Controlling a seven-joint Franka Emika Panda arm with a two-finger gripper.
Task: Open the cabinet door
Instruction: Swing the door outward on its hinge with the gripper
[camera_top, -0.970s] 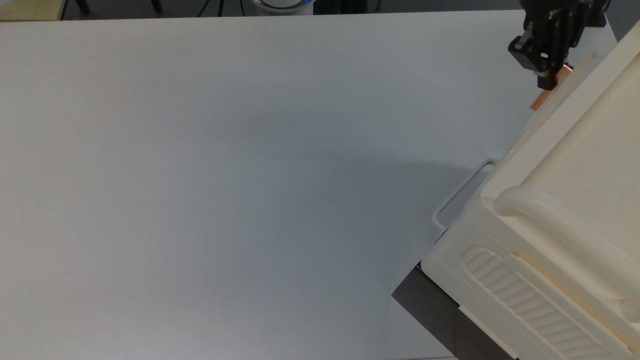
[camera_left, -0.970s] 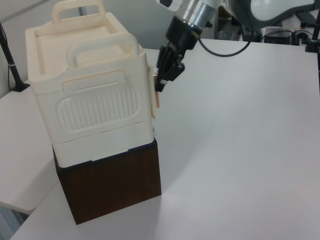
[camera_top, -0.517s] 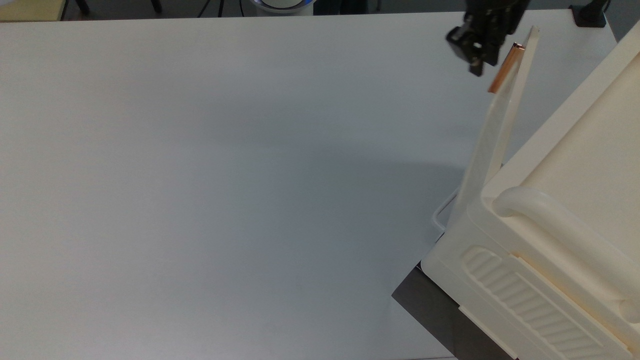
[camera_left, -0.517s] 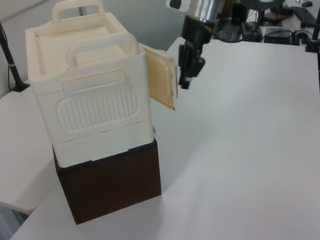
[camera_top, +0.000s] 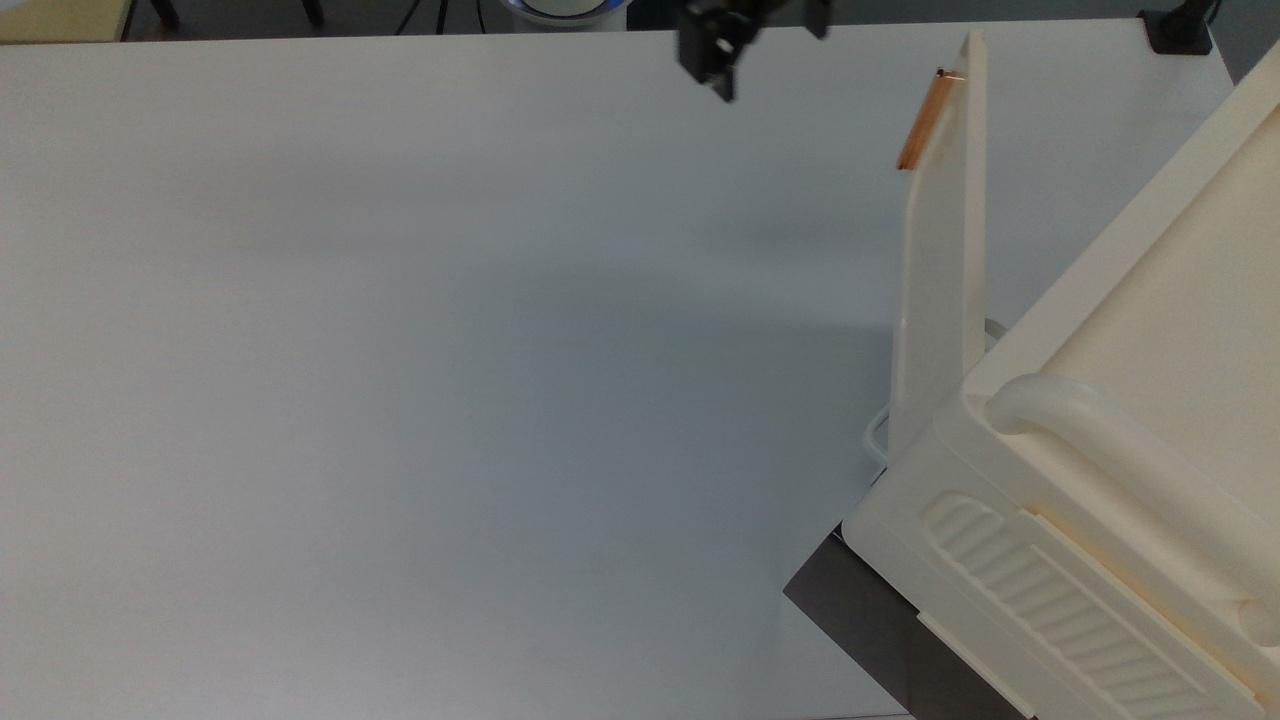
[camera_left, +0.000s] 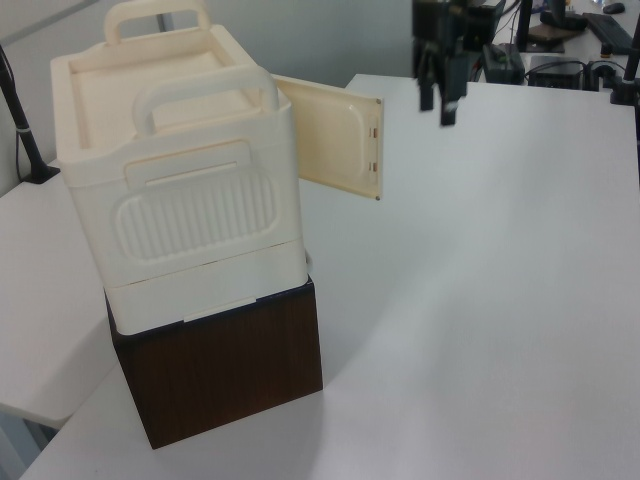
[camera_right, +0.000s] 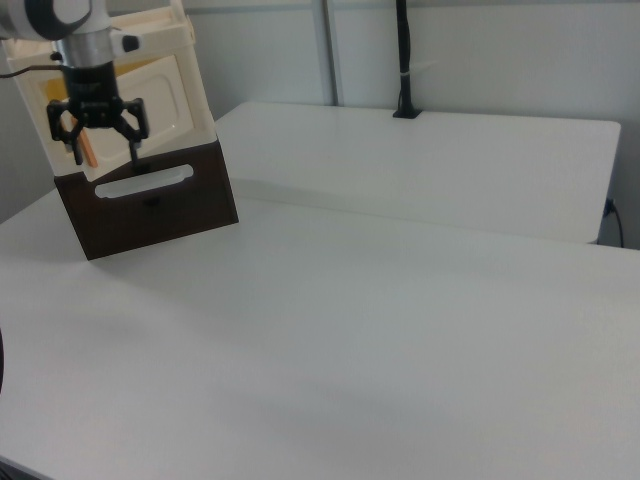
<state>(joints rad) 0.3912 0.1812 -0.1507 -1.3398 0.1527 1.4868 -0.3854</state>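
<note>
The cabinet door (camera_top: 940, 260) stands swung wide open from the cream cabinet (camera_top: 1150, 400), its copper-orange bar handle (camera_top: 925, 120) at the free edge. In the left view the door (camera_left: 335, 140) juts out toward the left view's right from the cabinet (camera_left: 180, 180). My gripper (camera_top: 722, 75) hangs apart from the handle, well toward the top view's left, near the table's far edge. In the right view the gripper (camera_right: 103, 150) is open and holds nothing, with the door (camera_right: 150, 90) behind it. The gripper (camera_left: 437, 100) hovers above the table.
The cabinet sits on a dark brown wooden base (camera_left: 220, 370) with a thin white wire loop handle (camera_top: 875, 435). The white table (camera_top: 400, 350) spreads wide toward the top view's left. A black post (camera_right: 403, 60) stands on the far table.
The door swung from nearly shut to wide open. My gripper let go of the copper handle and moved away toward the top view's left.
</note>
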